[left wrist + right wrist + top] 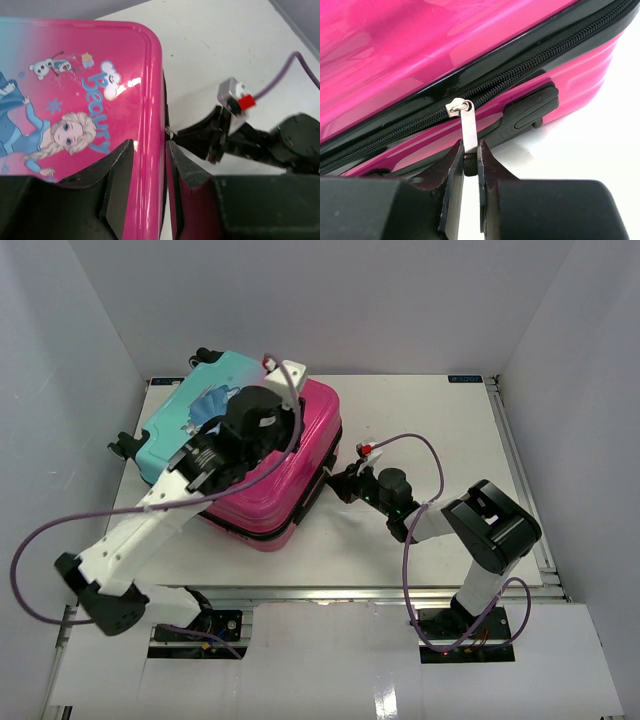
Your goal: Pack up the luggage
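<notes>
Two grippers meet at the luggage (290,480), which lies flat, printed face up, on the left half of the counter (450,430). Its teal end sits at the far-left corner and its pink end reaches toward the middle. Its black wheels (125,445) point at the counter's left edge.

The right gripper (471,150) comes in from the right. Its fingers are pinched tight on the metal zipper pull (468,125), which hangs from the slider (456,106) on the pink side wall.

The left gripper (148,147) hangs over the lid's pink rim with its fingers parted, one above the lid and one past the edge (whether either touches the shell cannot be told).
</notes>
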